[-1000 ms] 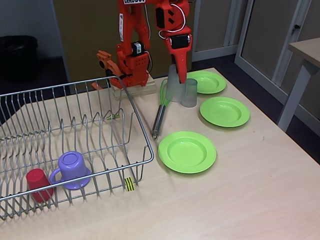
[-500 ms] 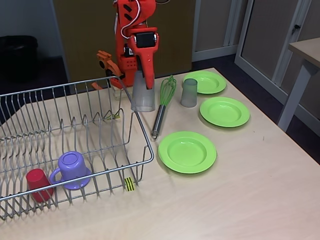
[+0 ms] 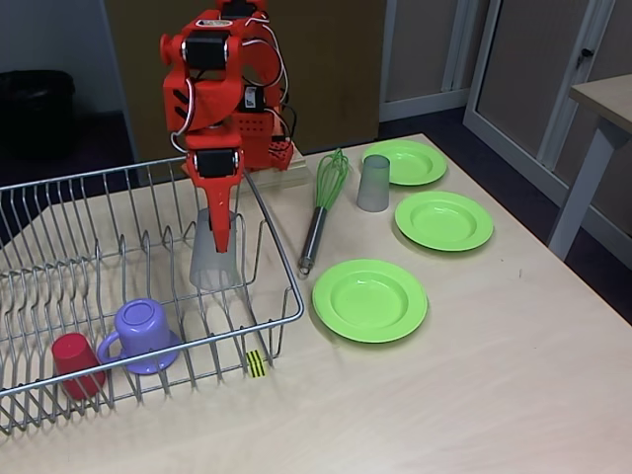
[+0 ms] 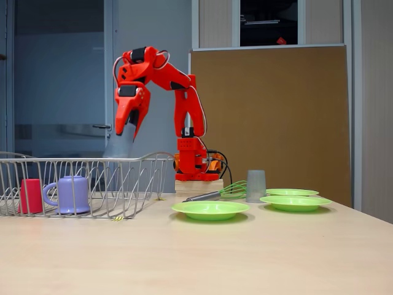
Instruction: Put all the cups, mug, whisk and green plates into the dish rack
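My orange gripper (image 3: 217,232) is shut on a translucent grey-blue cup (image 3: 213,262), mouth down, over the right part of the wire dish rack (image 3: 282,269). In the other fixed view the held cup (image 4: 118,148) hangs at about the height of the rack's rim (image 4: 92,160), under the gripper (image 4: 127,130). Inside the rack sit the red cup (image 3: 74,363) and the purple mug (image 3: 143,334), both upside down. Right of the rack on the table lie the green whisk (image 3: 321,202), a second grey-blue cup (image 3: 373,183) and three green plates (image 3: 369,299) (image 3: 443,219) (image 3: 407,161).
The arm's base stands on a wooden block (image 3: 281,176) behind the rack's back right corner. A second table (image 3: 602,99) stands off to the right. The table's right edge runs close behind the plates. Bare tabletop lies in front of the rack and plates.
The gripper has carried the grey-blue cup leftward, from beside the whisk and the other cup to over the dish rack, and lowered it. The rest is unmoved.
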